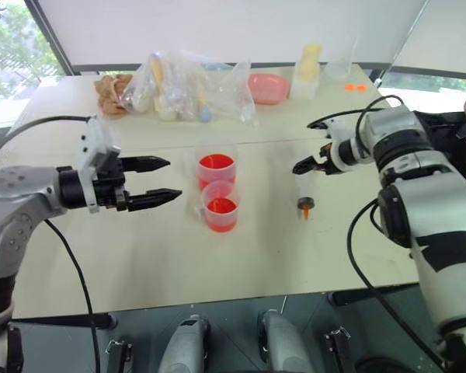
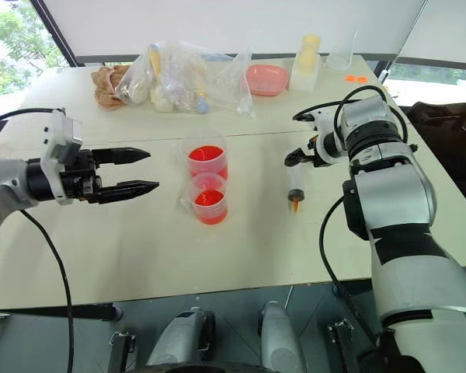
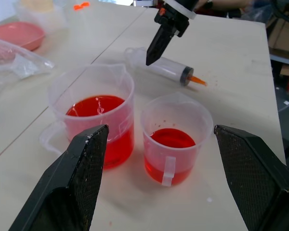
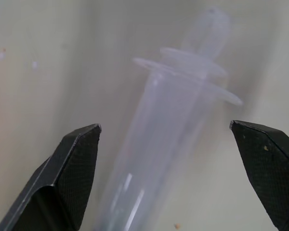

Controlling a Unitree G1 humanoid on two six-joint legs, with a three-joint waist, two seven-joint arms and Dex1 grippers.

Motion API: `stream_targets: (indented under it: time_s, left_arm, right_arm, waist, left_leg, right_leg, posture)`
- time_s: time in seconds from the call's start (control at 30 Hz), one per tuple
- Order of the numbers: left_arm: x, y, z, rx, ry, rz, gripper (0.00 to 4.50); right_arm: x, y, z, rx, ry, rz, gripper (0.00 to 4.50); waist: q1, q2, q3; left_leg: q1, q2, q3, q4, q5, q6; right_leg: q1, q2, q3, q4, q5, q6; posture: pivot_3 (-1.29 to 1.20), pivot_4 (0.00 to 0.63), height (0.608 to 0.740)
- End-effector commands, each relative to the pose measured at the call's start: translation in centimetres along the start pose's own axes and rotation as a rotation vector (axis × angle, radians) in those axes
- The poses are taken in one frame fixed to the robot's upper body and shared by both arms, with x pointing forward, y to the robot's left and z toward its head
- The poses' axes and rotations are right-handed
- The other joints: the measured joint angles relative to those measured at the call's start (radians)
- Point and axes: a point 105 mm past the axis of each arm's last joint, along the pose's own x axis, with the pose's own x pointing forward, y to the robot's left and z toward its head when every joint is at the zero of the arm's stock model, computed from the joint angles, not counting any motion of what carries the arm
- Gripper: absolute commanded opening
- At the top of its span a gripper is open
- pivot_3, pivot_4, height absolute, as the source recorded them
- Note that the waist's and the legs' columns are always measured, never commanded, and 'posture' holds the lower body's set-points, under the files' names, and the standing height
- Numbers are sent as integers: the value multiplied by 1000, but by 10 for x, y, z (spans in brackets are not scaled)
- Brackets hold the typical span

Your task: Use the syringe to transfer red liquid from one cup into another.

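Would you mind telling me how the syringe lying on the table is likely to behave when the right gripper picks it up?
The syringe looks like stiff clear plastic, so it should keep its shape. Its round, smooth barrel lies flat on the table, so it may roll or slip if nudged off-centre. It appears empty, so probably light for the right gripper.

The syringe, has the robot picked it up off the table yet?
No. The syringe lies flat on the table, and the right gripper hangs open just above its plunger end without gripping it.
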Motion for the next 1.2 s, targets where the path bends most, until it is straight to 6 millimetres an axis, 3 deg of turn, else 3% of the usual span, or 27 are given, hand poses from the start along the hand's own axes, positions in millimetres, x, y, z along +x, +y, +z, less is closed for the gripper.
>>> stream_targets:
  time_s: [0.03, 0.1, 0.23, 0.27, 0.37, 0.5, 0.63, 0.7, 0.77, 0.87, 0.97, 1.1, 1.2]
  left_arm:
    - [-2, 1, 11, 51, -40, 48, 3678]
    - [-1, 1, 10, 49, -43, 53, 3678]
    - [-1, 1, 8, 59, -26, 64, 3678]
    - [-1, 2, 8, 60, -24, 66, 3678]
    - [-4, 6, 9, 63, -23, 75, 3678]
    - [-12, 22, 20, 60, -66, 123, 3678]
    - [-16, 37, 21, 71, -54, 147, 3678]
    - [-11, 40, 24, 73, -60, 129, 3678]
    - [-8, 44, 28, 81, -68, 117, 3678]
    - [-6, 53, 35, 98, -81, 111, 3678]
    - [-4, 70, 48, 132, -119, 143, 3678]
    - [-1, 95, 71, 196, -186, 215, 3678]
    - [3, 101, 80, 228, -192, 210, 3678]
  right_arm:
    - [13, 2, -2, -2, -22, -27, 4235]
    - [17, 1, -5, -2, -23, -48, 3642]
    - [22, -3, -11, 11, -10, -73, 1648]
    - [23, -3, -12, 16, -7, -73, 1437]
    - [20, 0, -13, 68, -4, -33, 1436]
    - [-10, 30, 28, 234, -172, 226, 1436]
    - [-78, 64, 84, 137, -418, 478, 1436]
    - [-120, 74, 104, -91, -609, 481, 1436]
    - [-136, 89, 97, -334, -701, 397, 1436]
    - [-148, 120, 82, -541, -859, 384, 1436]
    - [-164, 151, 81, -535, -1110, 503, 1436]
    - [-163, 177, 86, -504, -1293, 575, 1436]
    - [-159, 190, 92, -495, -1370, 605, 1436]
  waist:
    - [1, 0, 0]
    - [0, -1, -1]
    - [-2, -1, -1]
    - [-3, -1, -1]
    - [-2, -2, -1]
    - [0, -1, -1]
    - [-2, 2, 1]
    - [0, 3, 1]
    - [9, 1, 1]
    - [11, -3, -2]
    - [1, -2, -1]
    - [2, -1, 0]
    - [3, -1, 0]
  left_leg:
    - [0, 0, 0, 0, 0, 0]
    - [1, 0, 0, 0, 0, 0]
    - [2, 0, 0, 0, 0, 0]
    - [3, 0, 0, 0, 0, -1]
    - [4, 0, 0, 0, 0, -1]
    - [3, 0, 0, 0, 0, -1]
    - [2, 0, 2, 0, 0, -1]
    - [1, 0, 2, 0, 0, 0]
    - [0, 0, 0, -1, 0, 0]
    - [1, 0, -2, -4, 0, -1]
    - [1, 0, -2, -2, 0, -1]
    - [1, 0, -2, 0, 1, -4]
    - [1, 0, -1, 0, 1, -4]
  right_leg:
    - [0, 0, 0, 0, 0, 0]
    - [1, 0, 0, 0, 0, 0]
    - [3, 0, 0, 0, 0, 0]
    - [3, 0, 0, 0, 0, 0]
    - [4, 1, 0, 0, 0, 0]
    - [4, 1, 0, 0, 0, 0]
    - [3, 1, -1, 0, 0, 0]
    - [2, 1, -1, 0, 0, 0]
    - [1, 1, -2, 0, 0, 0]
    - [2, 1, -4, 0, -1, 1]
    - [2, 1, -3, 0, 0, 1]
    - [-1, 1, -2, 5, 0, 0]
    - [0, 1, -3, 5, 0, 0]
  posture:
    - [0, 150, 740]
    - [0, 150, 740]
    - [0, 150, 740]
    - [0, 150, 740]
    - [0, 150, 740]
    - [0, 150, 740]
    - [0, 150, 740]
    - [0, 150, 740]
    - [0, 150, 740]
    - [0, 150, 740]
    - [0, 150, 740]
    - [0, 150, 740]
    - [0, 150, 740]
